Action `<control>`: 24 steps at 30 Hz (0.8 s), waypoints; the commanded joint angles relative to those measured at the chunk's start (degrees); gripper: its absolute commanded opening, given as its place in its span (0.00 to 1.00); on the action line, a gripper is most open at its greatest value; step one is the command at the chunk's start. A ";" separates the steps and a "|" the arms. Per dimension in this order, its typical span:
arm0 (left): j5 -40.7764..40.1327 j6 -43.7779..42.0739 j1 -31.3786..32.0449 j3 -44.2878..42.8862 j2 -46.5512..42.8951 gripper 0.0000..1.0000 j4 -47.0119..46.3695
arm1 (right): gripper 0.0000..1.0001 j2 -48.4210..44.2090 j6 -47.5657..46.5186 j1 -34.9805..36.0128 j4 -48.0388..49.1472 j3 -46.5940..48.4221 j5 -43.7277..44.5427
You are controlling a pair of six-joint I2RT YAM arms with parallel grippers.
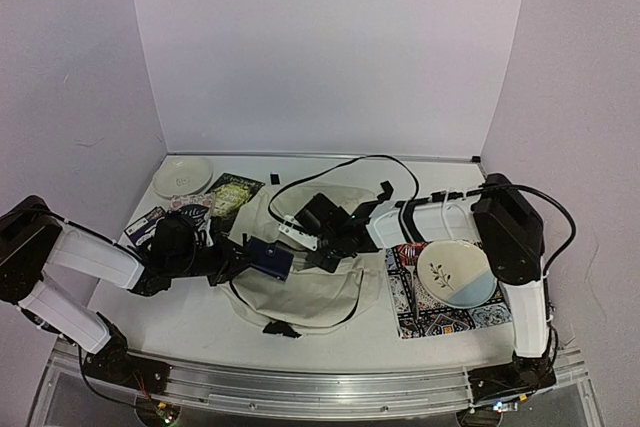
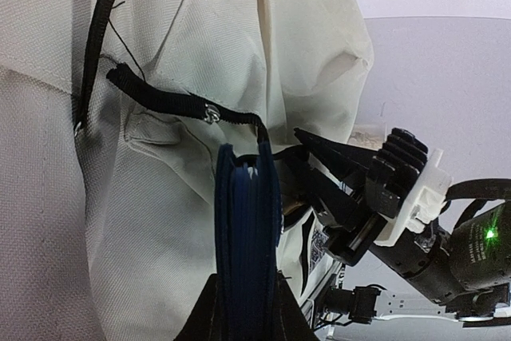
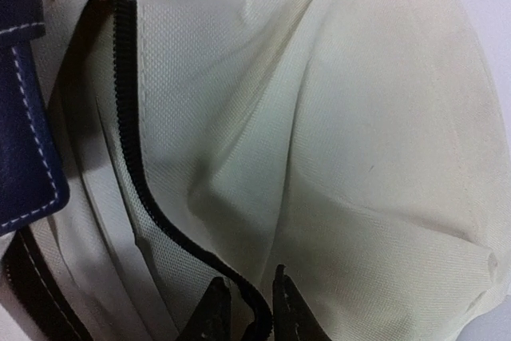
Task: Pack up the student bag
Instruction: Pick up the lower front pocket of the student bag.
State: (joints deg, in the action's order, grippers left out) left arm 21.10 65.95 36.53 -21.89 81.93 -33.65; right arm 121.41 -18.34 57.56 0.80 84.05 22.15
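- Navy case (image 2: 247,229) sits closest in the left wrist view, edge-on. The left gripper (image 2: 247,321) has its fingers closed on the near end.
- We see white stitching on the case in the right wrist view. Its corner sits just beside the zipper rim (image 3: 136,173), near the pull.
- Right gripper (image 3: 249,311): fingers nearly together with the zipper rim running between them. We read that as a pinch holding the mouth up.
- Student bag (image 1: 310,292) lies mid-tabletop between the two arms, slumped flat, with its mouth on the upper-left side.
- Key relation: the case's long axis runs along the left arm's reach and points right into the bag. The mouth is straight ahead of the case. The left arm carries it and the right arm only holds the rim.
- We judge the next move to be a push along that axis. A black strap (image 2: 160,97) crosses just ahead of the case's leading edge and could snag.
- Room: the bag body ahead is soft. A patterned mat (image 1: 430,322) with a plate (image 1: 450,272) lies just past the bag's right edge. Books (image 1: 235,192) sit far-left, apart from the path.
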 commanded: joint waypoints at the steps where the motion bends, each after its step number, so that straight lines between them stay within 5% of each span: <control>1: 2.51 -0.40 0.04 -2.01 0.18 0.00 -0.10 | 0.19 1.37 -0.87 -0.01 -2.11 2.20 -0.12; 3: 2.52 -0.25 0.04 -1.91 0.01 0.00 -0.07 | 0.18 1.43 -1.14 0.00 -2.33 2.24 -0.97; 7: 2.72 0.19 0.11 -2.22 0.17 0.00 -0.09 | 0.00 1.16 -1.03 -0.04 -2.71 2.80 -0.76; 24: 2.50 1.80 3.49 -6.33 4.46 0.00 -0.13 | 0.00 -10.42 10.55 -0.03 -0.39 3.27 -4.19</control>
State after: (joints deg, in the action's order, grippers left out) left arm 22.35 66.58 38.68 -25.53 85.61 -32.42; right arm 116.49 -12.34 57.52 -0.67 85.97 19.32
